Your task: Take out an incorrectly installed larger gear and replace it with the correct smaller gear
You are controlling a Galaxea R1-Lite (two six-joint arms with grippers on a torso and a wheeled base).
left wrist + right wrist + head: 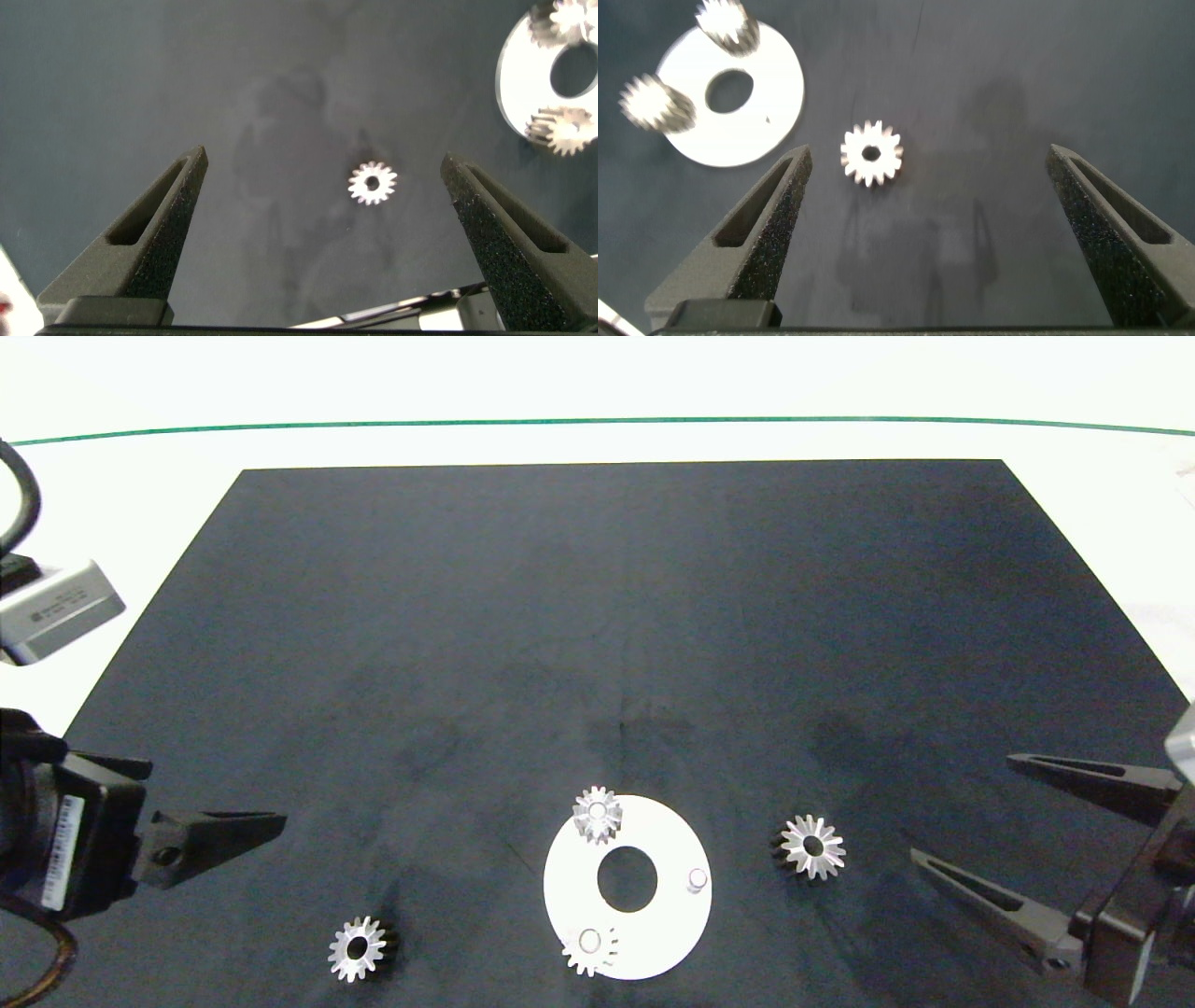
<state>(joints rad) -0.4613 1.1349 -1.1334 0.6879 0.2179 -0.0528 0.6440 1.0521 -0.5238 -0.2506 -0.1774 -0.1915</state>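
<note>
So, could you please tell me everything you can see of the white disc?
The white disc is a flat ring with a wide round hole in its middle, lying on the dark mat near its front edge. It looks smooth and thin. Three posts stand around the hole: two carry pale gears, one at the far side and one at the near side, while the third post is bare. Neither gripper touches it.

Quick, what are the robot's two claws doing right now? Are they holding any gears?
Left gripper: open, holding nothing, above the dark mat.
Right gripper: open, holding nothing, near the silver starburst-toothed gear.
</note>
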